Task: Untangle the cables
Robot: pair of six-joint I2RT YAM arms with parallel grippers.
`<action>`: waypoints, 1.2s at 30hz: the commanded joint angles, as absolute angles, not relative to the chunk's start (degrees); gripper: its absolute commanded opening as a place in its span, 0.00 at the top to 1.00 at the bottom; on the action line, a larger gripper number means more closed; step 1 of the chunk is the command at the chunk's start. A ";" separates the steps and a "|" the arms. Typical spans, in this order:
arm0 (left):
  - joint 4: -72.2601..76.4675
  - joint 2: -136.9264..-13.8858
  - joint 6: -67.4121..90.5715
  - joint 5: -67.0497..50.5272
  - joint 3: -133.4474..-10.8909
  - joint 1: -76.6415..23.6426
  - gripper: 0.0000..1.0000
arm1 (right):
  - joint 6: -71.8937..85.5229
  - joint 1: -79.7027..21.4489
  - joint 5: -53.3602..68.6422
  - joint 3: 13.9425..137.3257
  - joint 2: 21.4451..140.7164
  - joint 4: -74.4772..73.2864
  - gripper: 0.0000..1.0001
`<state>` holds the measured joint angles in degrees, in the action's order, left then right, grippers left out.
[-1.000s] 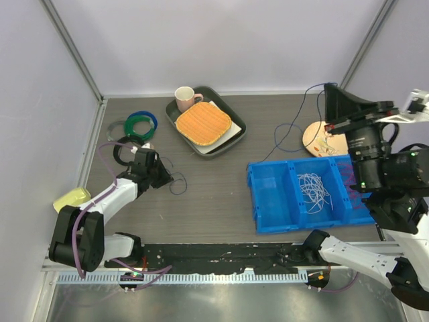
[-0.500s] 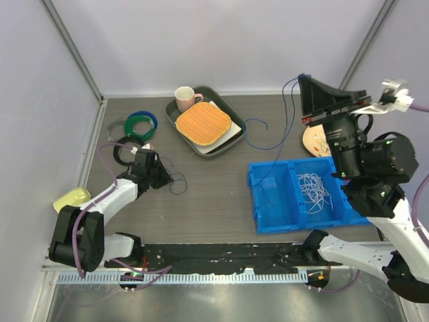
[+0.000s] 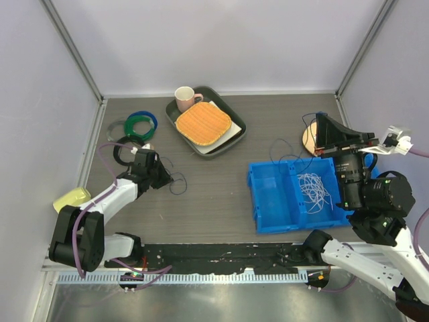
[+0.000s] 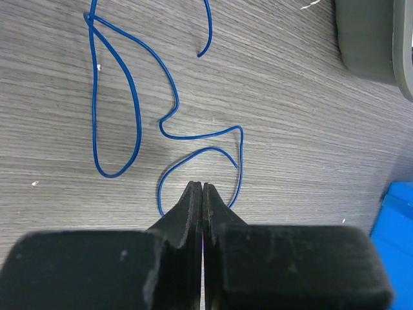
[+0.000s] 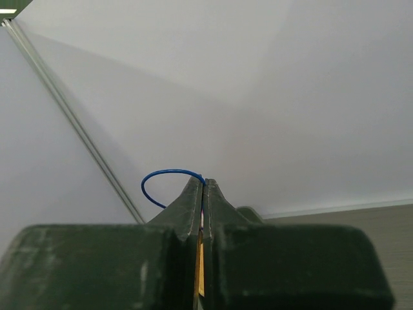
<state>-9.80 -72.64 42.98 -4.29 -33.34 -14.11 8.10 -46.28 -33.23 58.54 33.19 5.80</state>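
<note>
My right gripper (image 3: 320, 126) is raised above the back right of the table and shut on a thin blue cable (image 3: 279, 150). That cable hangs in loops in the air over the back edge of the blue bin (image 3: 255, 201). In the right wrist view it arcs out of the shut fingertips (image 5: 169, 172). White cables (image 3: 313, 189) lie in the bin's middle compartment. My left gripper (image 3: 159, 176) is low on the table at the left, jaws shut. A second blue cable (image 4: 132, 97) loops in front of it and runs under the fingertips (image 4: 193, 194); it also shows in the top view (image 3: 177, 184).
A dark tray (image 3: 236, 127) holds an orange cloth (image 3: 203, 123) and a pink cup (image 3: 184, 98) at the back centre. Green, blue and black ring coils (image 3: 139, 123) lie at the back left. A yellow object (image 3: 72, 198) sits by the left wall. A wooden disc (image 3: 310, 138) lies behind the bin.
My right gripper came down a little with the blue cable, hardly moving sideways; the cable's loops now hang in the air over the bin's back edge. The left arm has not moved.
</note>
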 commanded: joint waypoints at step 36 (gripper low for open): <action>-9.58 -69.96 42.63 -5.01 -33.57 -13.97 1.00 | 40.08 -46.32 -48.16 26.19 34.44 -22.05 0.88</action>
<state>-9.98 -72.34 43.03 -4.36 -32.75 -14.11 36.38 -46.28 -43.55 23.11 30.46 -16.75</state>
